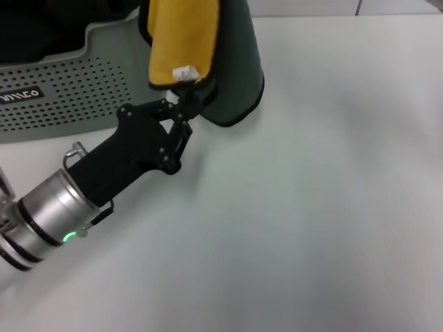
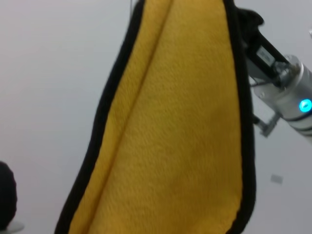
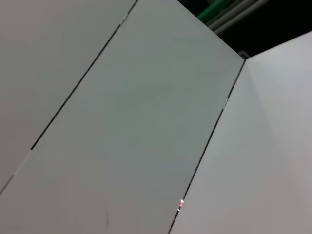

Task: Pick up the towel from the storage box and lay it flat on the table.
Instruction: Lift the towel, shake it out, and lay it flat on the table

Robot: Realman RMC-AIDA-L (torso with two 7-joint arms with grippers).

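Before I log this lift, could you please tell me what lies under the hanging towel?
The towel hangs above the white table, beside the storage box. The left gripper sits at its lower corner by the white tag. What holds its top is out of view.

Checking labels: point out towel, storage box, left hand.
towel point(image 1: 181, 38), head view, yellow reverse side.
storage box point(image 1: 69, 90), head view, perforated wall.
left hand point(image 1: 185, 97), head view, fingertips at the towel's lower corner.
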